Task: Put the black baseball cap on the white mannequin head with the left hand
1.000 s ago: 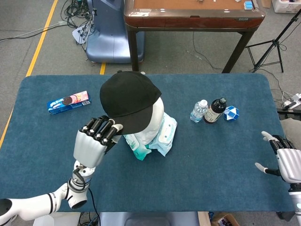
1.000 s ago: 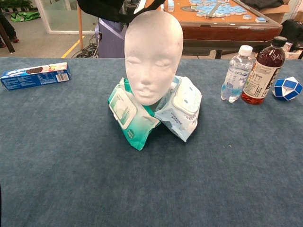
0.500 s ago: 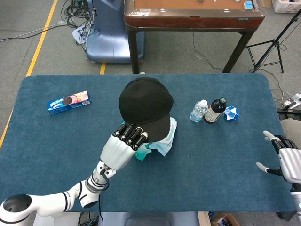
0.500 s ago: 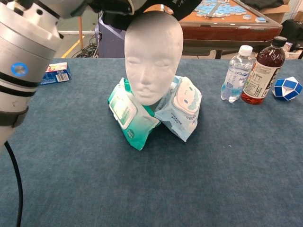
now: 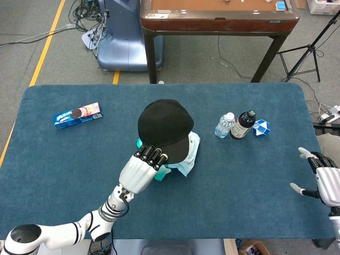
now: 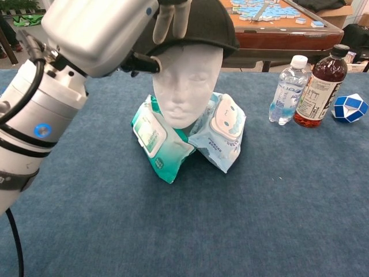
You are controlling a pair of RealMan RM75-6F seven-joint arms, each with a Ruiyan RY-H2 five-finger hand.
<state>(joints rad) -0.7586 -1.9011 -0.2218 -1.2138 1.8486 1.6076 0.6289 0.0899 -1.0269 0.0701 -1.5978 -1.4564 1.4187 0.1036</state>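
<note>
The black baseball cap [image 5: 164, 128] sits on top of the white mannequin head [image 6: 187, 86], its brim [image 6: 199, 43] low over the forehead. My left hand [image 5: 142, 169] grips the cap's brim from the front, fingers [image 5: 151, 154] curled over its edge. In the chest view the same left hand [image 6: 104, 32] fills the upper left, holding the cap at the brim. Far off at the table's right edge, my right hand [image 5: 322, 179] hangs with its fingers apart and holds nothing.
Two wet-wipe packs [image 6: 190, 135] lie around the mannequin's base. A small water bottle [image 6: 286, 89], a dark drink bottle [image 6: 320, 86] and a blue-white puzzle toy [image 6: 349, 108] stand at the right. A cookie box [image 5: 78, 115] lies at the far left.
My left hand has lowered the cap down onto the mannequin head, brim now over the forehead. The right hand has stayed put.
</note>
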